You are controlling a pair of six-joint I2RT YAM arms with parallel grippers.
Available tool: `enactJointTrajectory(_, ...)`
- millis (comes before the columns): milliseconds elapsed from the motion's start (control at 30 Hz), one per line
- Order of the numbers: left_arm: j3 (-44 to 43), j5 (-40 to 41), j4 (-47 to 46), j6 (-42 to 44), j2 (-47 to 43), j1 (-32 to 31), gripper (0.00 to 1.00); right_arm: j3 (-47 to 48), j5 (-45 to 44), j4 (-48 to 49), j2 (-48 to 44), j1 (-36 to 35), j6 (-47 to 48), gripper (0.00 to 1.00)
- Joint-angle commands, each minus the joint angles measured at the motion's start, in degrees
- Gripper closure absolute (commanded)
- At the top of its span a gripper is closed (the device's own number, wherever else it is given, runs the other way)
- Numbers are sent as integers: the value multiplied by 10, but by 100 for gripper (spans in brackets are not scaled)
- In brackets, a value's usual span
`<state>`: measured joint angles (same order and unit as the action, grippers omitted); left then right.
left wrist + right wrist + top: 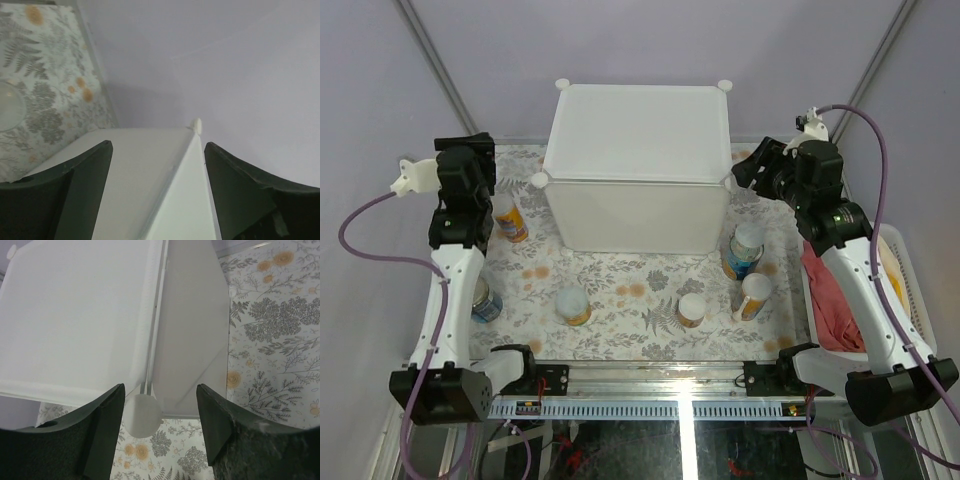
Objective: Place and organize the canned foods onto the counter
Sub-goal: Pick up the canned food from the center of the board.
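Note:
The counter (635, 130) is a big white cube at the back middle, and its flat top is bare. Several canned foods stand on the floral mat in front of it: a tall orange one (510, 220), a blue-labelled one (485, 300), two short orange ones (573, 307) (691, 310), a blue tin (745, 250) and a tall yellow one (753, 297). My left gripper (157, 150) is open and holds nothing; it hangs by the counter's (145, 175) left top edge. My right gripper (160, 390) is open and holds nothing, above the counter's right front corner knob (142, 412).
A white slatted basket (910, 270) with red cloth (830, 295) sits at the right edge beside my right arm. The floral mat (630, 280) covers the table. Grey walls close in behind and at both sides. A pale can top (7, 107) shows at the left.

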<state>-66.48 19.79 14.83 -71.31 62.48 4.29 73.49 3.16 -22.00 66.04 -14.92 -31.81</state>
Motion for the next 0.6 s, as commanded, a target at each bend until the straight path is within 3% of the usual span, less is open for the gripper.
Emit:
enactJointTrajectory(0, -72, 101, 166, -41, 52, 2, 25, 39, -27, -5, -8, -3, 30, 33)
enactJointTrajectory(100, -137, 134, 268, -61, 101, 2, 19, 47, -31, -11, -4, -4, 34, 33)
enactJointTrajectory(267, -277, 164, 451, -106, 213, 3, 0, 47, -33, -16, 1, -4, 34, 33)
enactJointTrajectory(500, -478, 104, 679, -174, 396, 29, 0, 17, -29, -7, -7, -4, 26, 33)
enactJointTrajectory(567, -490, 82, 684, -165, 426, 35, 0, 7, -29, -3, -10, -3, 24, 33)
